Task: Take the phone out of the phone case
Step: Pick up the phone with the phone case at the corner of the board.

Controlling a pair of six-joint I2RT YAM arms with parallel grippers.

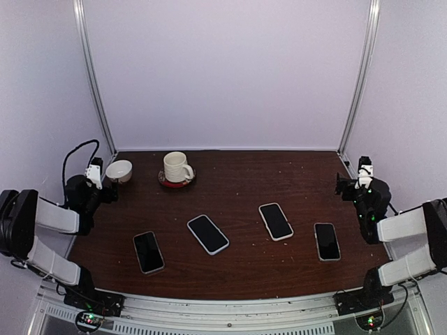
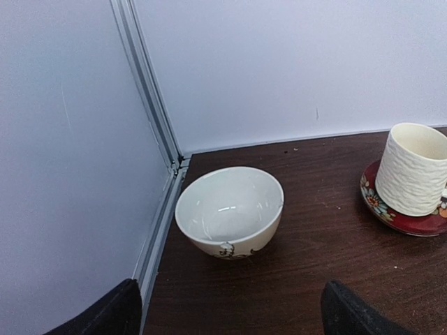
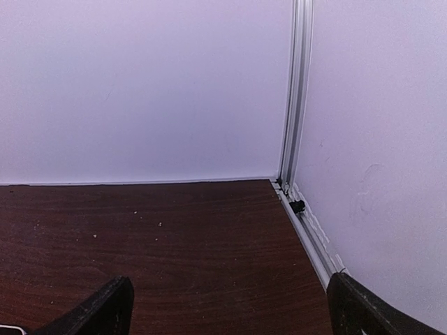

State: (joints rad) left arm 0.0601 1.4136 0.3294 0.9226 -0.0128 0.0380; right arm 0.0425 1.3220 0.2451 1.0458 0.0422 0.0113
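Left gripper (image 2: 230,300): jaws wide apart, nothing between them, at the table's (image 1: 237,174) left edge, facing the bowl (image 2: 229,211).
Right gripper (image 3: 234,307): jaws wide apart, empty, at the right edge, facing the far corner.
Left white-rimmed phone (image 1: 207,234): flat, mid-table.
Right white-rimmed phone (image 1: 275,221): flat, near it, not touching.
Left dark phone (image 1: 148,252): left end of the row.
Right dark phone (image 1: 327,241): right end of the row.
Mug (image 1: 177,167): upright on a saucer (image 1: 165,183), near the bowl.

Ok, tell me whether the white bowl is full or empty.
Empty: the left wrist view looks into the bowl, showing bare white glaze only.
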